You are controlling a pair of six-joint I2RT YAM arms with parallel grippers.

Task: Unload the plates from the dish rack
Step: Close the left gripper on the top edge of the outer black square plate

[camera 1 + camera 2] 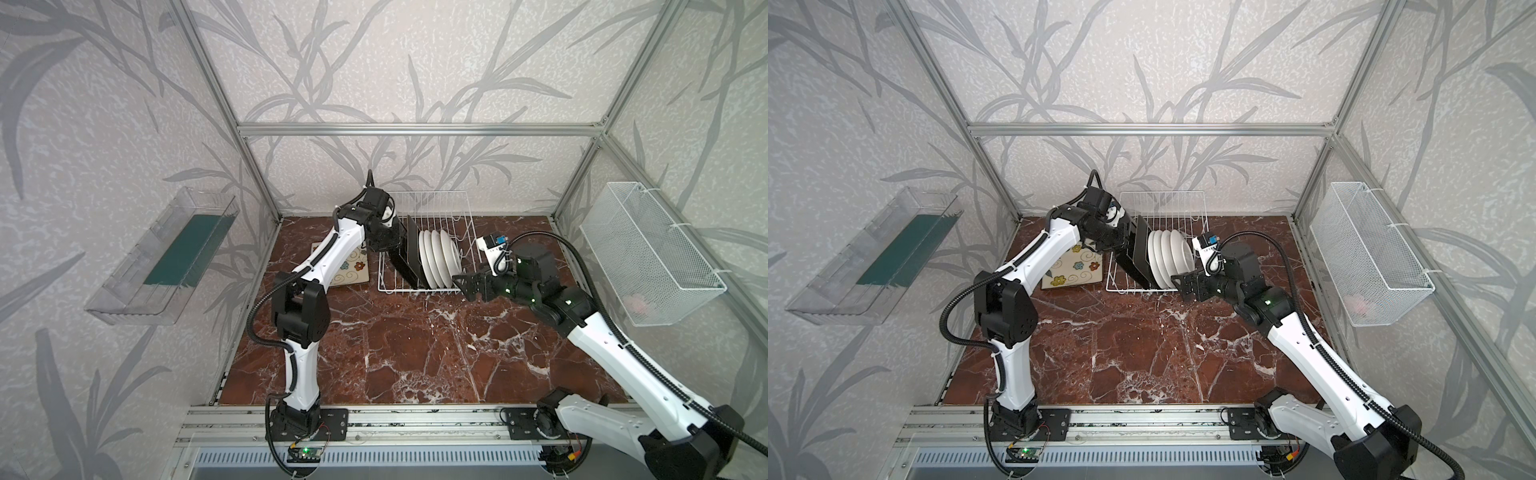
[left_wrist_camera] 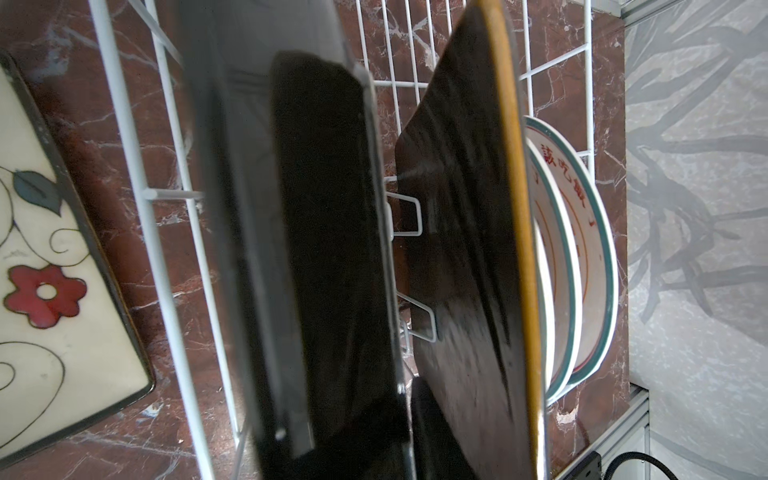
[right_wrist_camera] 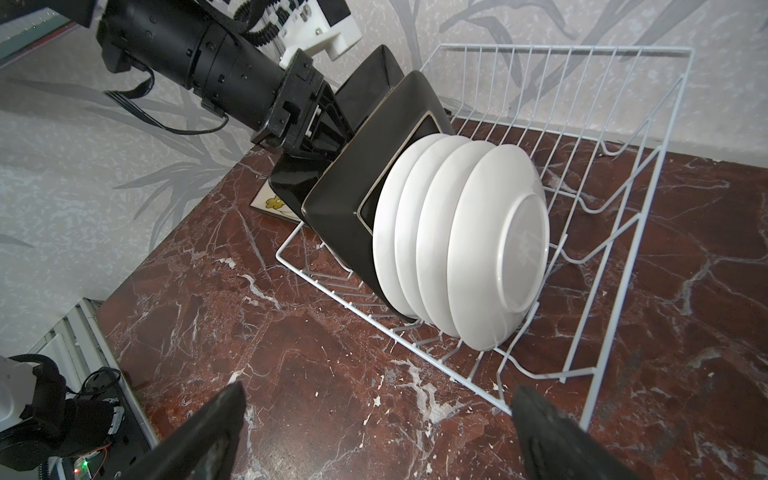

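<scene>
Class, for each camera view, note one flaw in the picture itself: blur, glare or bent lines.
Left wrist view: the nearest black plate is blurred, too close to focus. Right wrist view: the white plates are sharp, the right gripper soft at the edge. In both top views: the frame posts splay outward, a wide-lens look.

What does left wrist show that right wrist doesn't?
Only left wrist: the round plates' printed faces, teal-rimmed with red characters, and the flowered plate's red flower.
Only right wrist: those plates' plain white backs, four in a row; the left gripper at the outermost of the black square plates; the right gripper, open.
Both: the dish rack, those black plates, the flowered plate.
</scene>
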